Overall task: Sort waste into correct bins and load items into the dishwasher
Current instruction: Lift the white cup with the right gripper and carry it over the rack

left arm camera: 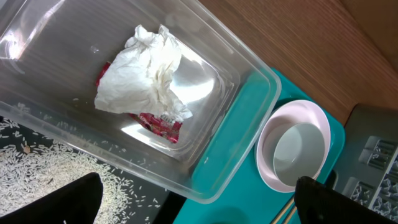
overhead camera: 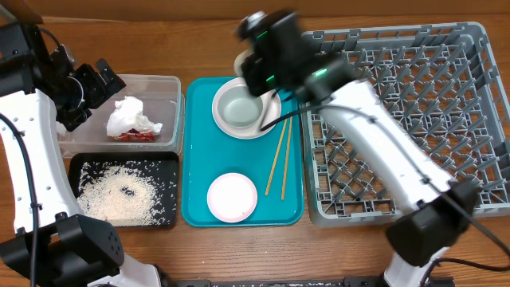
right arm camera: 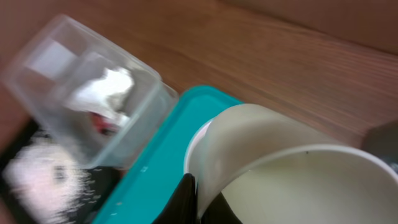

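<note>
Right claw (right arm camera: 205, 202) grips the white cup (right arm camera: 280, 180) by its rim over the teal tray (overhead camera: 195, 143). Left claw (left arm camera: 199, 199) is open above the clear tub (left arm camera: 249, 93), near the left edge of the tabletop (overhead camera: 159, 32).

Clear tub (left arm camera: 205, 81): holds crumpled napkin (left arm camera: 146, 71) lying on a red sauce packet (left arm camera: 158, 123). In front of tub, rice grains (left arm camera: 50, 174) scattered on black tray (left arm camera: 15, 134). Right of tub, teal tray (left arm camera: 245, 155) carrying pinkish plate (left arm camera: 267, 174) with pale bowl (left arm camera: 298, 152) nested inside.
</note>
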Controlling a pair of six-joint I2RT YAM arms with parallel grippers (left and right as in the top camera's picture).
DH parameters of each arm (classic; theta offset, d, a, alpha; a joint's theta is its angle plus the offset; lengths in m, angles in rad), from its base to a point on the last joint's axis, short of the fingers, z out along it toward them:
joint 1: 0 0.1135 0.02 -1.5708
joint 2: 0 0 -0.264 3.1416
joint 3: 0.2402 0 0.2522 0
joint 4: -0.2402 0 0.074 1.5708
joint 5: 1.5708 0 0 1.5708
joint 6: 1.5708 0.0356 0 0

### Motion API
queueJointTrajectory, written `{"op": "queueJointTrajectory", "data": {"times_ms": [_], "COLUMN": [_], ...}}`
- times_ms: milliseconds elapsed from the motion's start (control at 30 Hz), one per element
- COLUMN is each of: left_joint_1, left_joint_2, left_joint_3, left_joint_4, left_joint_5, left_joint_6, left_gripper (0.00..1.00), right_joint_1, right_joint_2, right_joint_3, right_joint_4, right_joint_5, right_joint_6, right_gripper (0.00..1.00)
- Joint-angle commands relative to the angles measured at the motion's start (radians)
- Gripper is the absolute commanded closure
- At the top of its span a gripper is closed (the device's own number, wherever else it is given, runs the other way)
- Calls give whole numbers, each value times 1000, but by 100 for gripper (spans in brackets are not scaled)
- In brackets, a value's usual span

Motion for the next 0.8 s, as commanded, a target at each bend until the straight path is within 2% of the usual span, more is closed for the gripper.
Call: {"op": "queueJointTrajectory", "data": {"times_ms": [0, 133, 367, 767], "left_joint_1": [-2, -2, -2, -2], "left_joint_2": [-13, -13, -13, -13], "left_joint_3": [18, 18, 18, 18], "left_joint_4": [2, 2, 2, 2], "left_joint_5": [-6, -6, -6, -6], "left_joint_6": [-10, -10, -10, -10], "left_gripper": [0, 0, 0, 0], "right_joint_1": [-180, -330, -497, -540], "right_joint_2": [-6, 29, 123, 321], "right_joint_3": [12, 12, 12, 12], "right_joint_4": [10, 10, 18, 126], "right_joint_5": [-553, -797, -1058, -1123], "right_joint_6": [-77, -163, -286, -316], "right_gripper": [96, 96, 96, 96]}}
